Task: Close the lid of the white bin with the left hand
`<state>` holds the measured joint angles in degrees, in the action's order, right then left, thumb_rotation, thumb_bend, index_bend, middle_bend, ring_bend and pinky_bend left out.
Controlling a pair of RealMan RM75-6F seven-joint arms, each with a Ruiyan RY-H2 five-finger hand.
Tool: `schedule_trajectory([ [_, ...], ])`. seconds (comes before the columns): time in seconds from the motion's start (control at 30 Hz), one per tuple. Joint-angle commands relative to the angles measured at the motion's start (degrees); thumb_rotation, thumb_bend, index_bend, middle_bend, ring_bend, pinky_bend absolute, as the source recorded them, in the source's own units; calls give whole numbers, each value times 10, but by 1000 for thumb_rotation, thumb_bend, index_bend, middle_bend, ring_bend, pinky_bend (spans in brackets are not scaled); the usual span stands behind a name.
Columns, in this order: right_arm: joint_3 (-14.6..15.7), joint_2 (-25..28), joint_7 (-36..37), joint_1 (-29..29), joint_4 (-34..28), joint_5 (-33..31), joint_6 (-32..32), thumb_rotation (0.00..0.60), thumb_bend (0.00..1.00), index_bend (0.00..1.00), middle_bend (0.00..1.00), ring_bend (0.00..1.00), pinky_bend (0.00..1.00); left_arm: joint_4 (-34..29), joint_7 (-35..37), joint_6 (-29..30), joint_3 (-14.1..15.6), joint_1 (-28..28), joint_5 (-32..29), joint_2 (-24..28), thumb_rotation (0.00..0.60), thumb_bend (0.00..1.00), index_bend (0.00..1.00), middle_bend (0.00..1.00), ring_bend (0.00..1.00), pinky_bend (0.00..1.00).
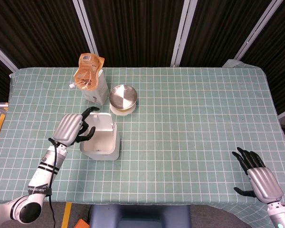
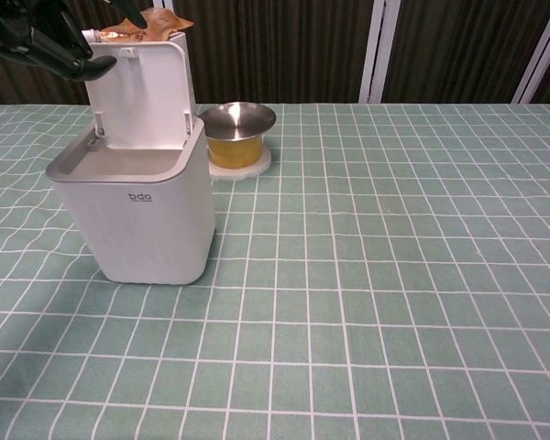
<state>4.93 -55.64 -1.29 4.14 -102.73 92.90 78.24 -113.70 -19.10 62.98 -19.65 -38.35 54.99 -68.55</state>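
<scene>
A green checked tablecloth (image 1: 190, 123) covers the table, dark slatted walls behind. My left hand (image 1: 75, 127) hovers beside the one white bin (image 2: 137, 206), fingers curled loosely by its upright lid (image 2: 142, 92). My right hand (image 1: 259, 175) rests spread. One steel bowl (image 1: 123, 97), one orange pouch (image 1: 89, 71)

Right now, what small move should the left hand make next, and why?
Probably pull the fingers back toward me and down, bringing the lid's top edge over the opening. The lid stands upright, the white bin is open, and the left hand is beside that edge.
</scene>
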Motion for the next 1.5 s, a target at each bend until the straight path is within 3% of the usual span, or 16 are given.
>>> schedule_trajectory([
  [0.03, -1, 1, 1, 0, 0, -1, 0, 600, 123, 0, 0, 0, 0, 6, -6, 2, 1, -7, -9, -4, 600, 480, 211, 1000, 1000, 1000],
  [0.57, 0, 1, 1, -2, -1, 2, 3, 600, 123, 0, 0, 0, 0, -19, -4, -20, 39, -14, 9, 38, 600, 526, 254, 1000, 1000, 1000],
  [0.8, 1, 1, -3, -1, -2, 4, 1, 600, 123, 0, 0, 0, 0, -53, -54, 0, 97, 10, 81, 66, 600, 635, 236, 1000, 1000, 1000],
  [0.93, 3, 0, -2, -2, -3, 7, 2, 600, 122, 0, 0, 0, 0, -69, -87, -13, 129, 13, 84, 78, 600, 652, 214, 1000, 1000, 1000],
  [1.3, 2, 0, 0, -3, -3, 7, 4, 600, 123, 0, 0, 0, 0, -73, -116, -16, 171, 24, 114, 78, 600, 679, 182, 1000, 1000, 1000],
  [1.5, 2, -1, -3, -3, -3, 6, 3, 600, 123, 0, 0, 0, 0, -66, -130, -35, 185, 19, 99, 77, 600, 681, 154, 1000, 1000, 1000],
])
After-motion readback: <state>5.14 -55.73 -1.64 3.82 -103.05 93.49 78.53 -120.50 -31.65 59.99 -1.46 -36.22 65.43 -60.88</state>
